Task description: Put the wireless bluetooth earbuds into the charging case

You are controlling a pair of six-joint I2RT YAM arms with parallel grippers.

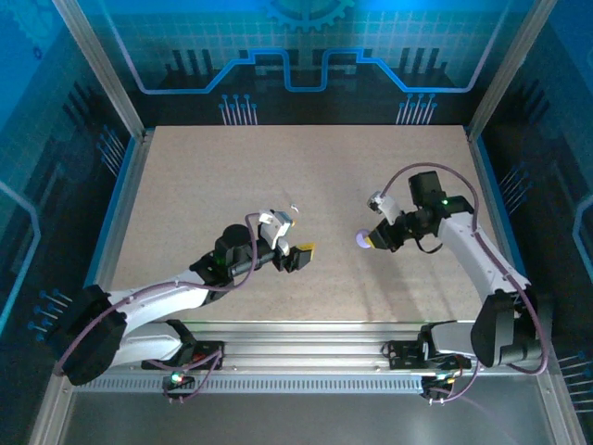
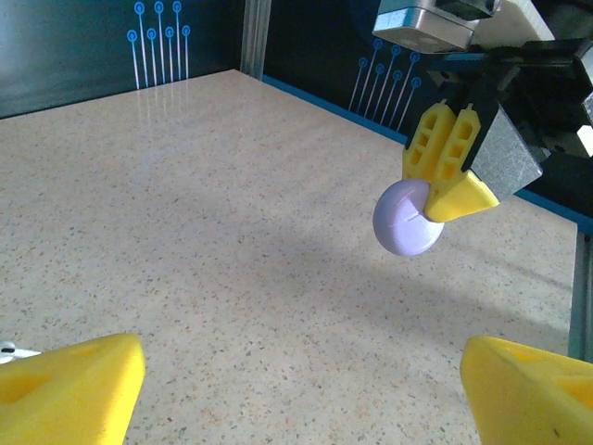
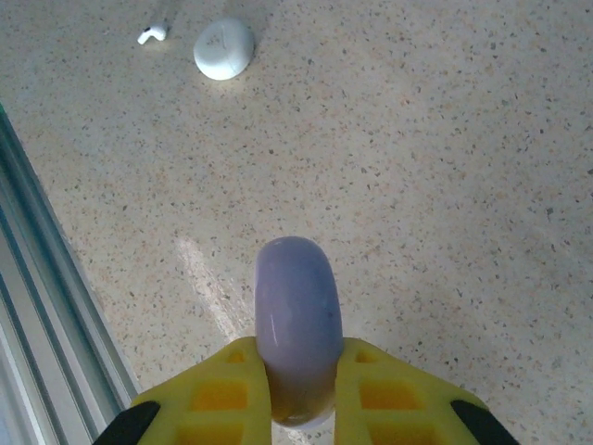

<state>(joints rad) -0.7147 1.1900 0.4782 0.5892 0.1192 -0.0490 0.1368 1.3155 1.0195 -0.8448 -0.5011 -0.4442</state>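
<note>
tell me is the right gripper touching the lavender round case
Touching. The right wrist view shows the lavender round case pinched between the yellow jaws of the right gripper, no gap.

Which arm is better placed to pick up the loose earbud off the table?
Probably the left. The left gripper is open and empty, while the right gripper is shut on the charging case, so it cannot also take the earbud.

Charging case base unseen within right hand; left hand fingertips partly off-frame.
</note>
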